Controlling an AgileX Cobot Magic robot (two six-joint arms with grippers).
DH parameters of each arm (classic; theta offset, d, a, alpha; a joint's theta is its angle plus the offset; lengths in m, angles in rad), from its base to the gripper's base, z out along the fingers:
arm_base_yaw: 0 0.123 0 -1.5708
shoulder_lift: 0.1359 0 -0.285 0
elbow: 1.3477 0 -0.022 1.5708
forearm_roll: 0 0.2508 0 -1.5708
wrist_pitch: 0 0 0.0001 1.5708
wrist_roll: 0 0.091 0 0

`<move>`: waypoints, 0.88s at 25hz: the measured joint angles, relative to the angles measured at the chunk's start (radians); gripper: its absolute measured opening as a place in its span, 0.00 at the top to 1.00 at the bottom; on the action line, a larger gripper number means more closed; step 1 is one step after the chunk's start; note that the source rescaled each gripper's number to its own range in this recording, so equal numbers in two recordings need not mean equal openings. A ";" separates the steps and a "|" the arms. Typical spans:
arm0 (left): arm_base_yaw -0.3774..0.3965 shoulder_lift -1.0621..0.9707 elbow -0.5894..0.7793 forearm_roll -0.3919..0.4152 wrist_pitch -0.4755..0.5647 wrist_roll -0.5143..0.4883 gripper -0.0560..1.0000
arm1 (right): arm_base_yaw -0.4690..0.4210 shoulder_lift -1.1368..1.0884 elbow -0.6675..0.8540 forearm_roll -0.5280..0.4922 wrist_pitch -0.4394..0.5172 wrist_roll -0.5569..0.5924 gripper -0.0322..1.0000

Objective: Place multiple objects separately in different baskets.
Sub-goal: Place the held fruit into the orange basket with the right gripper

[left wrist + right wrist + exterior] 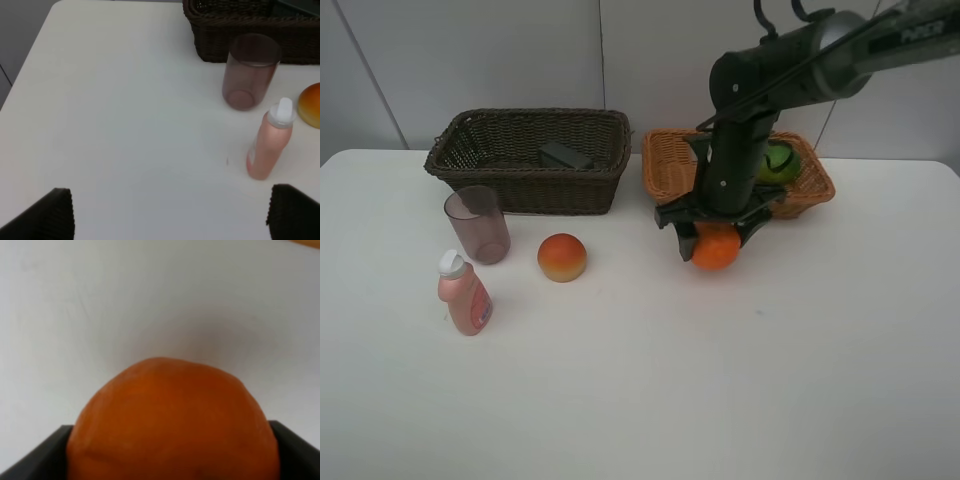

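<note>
My black right gripper pinches a plain orange; behind it, a tan woven basket with a green fruit.

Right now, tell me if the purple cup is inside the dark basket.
No, the purple cup stands on the table outside the dark basket.

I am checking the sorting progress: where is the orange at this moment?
In the high view the orange is right of centre, gripped by the right gripper, just in front of the light tan basket.
</note>
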 joint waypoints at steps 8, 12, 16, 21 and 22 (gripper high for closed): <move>0.000 0.000 0.000 0.000 0.000 0.000 0.00 | -0.014 -0.111 0.000 -0.038 0.092 -0.003 0.37; 0.000 0.000 0.000 0.000 0.000 0.000 0.00 | -0.044 -0.145 0.000 -0.095 0.081 -0.003 0.37; 0.000 0.000 0.000 0.000 0.000 0.000 0.00 | -0.069 -0.157 0.000 -0.190 0.012 -0.003 0.37; 0.000 0.000 0.000 0.000 0.000 0.000 0.00 | -0.092 -0.158 -0.005 -0.238 -0.102 -0.005 0.37; 0.000 0.000 0.000 0.000 0.000 0.000 0.00 | -0.094 -0.158 -0.005 -0.238 -0.131 -0.005 0.37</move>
